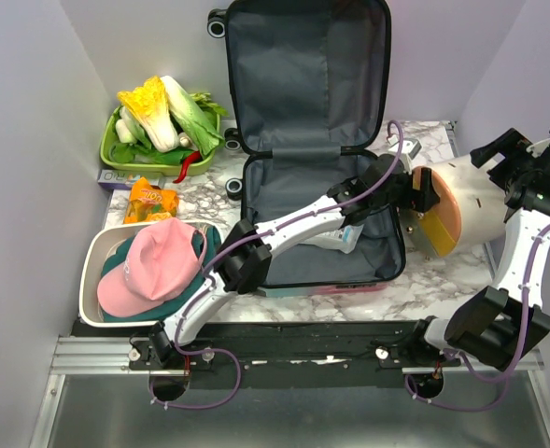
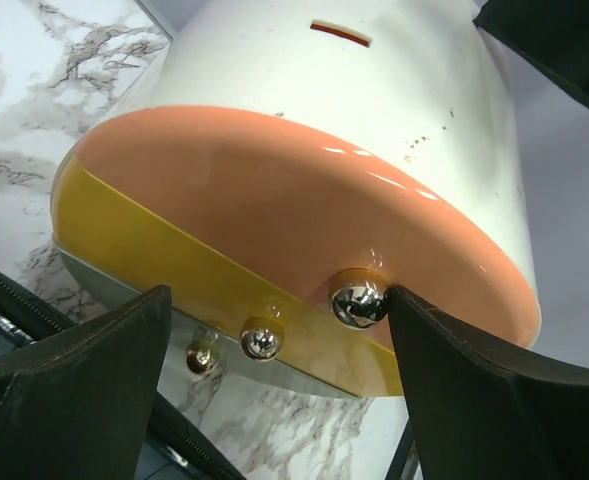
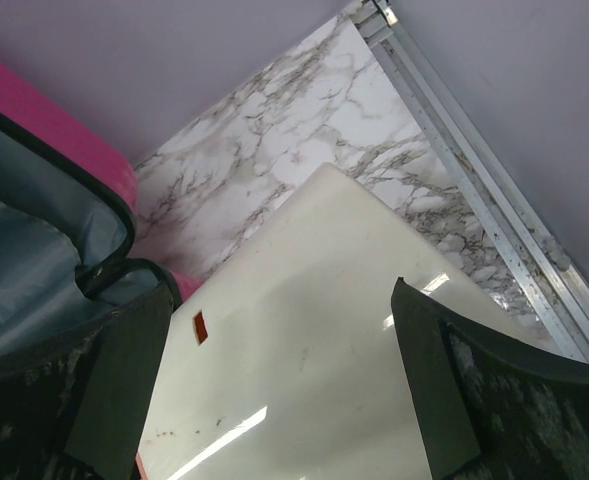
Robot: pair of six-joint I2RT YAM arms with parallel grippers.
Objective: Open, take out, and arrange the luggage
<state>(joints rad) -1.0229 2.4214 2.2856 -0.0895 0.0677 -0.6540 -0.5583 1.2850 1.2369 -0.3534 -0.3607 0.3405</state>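
Note:
The luggage point(image 1: 298, 112) lies open at the middle of the table, grey lining showing in both halves; its pink shell point(image 3: 69, 135) shows in the right wrist view. To its right a cream cylindrical container point(image 1: 475, 201) lies on its side, with an orange front point(image 2: 274, 190) and a yellow front point(image 2: 164, 245) facing the suitcase. My left gripper point(image 2: 279, 350) reaches across the suitcase and stands open at those fronts. Its right finger touches the top chrome knob point(image 2: 359, 303). My right gripper point(image 3: 279, 380) hangs open over the container's cream body point(image 3: 304, 330), holding nothing.
A pale packet point(image 1: 335, 238) lies in the suitcase's lower half under my left arm. A white basin point(image 1: 90, 275) at the front left holds a pink cap point(image 1: 153, 266). A green tray of vegetables point(image 1: 162, 121) and an orange snack bag point(image 1: 150, 199) sit at the left.

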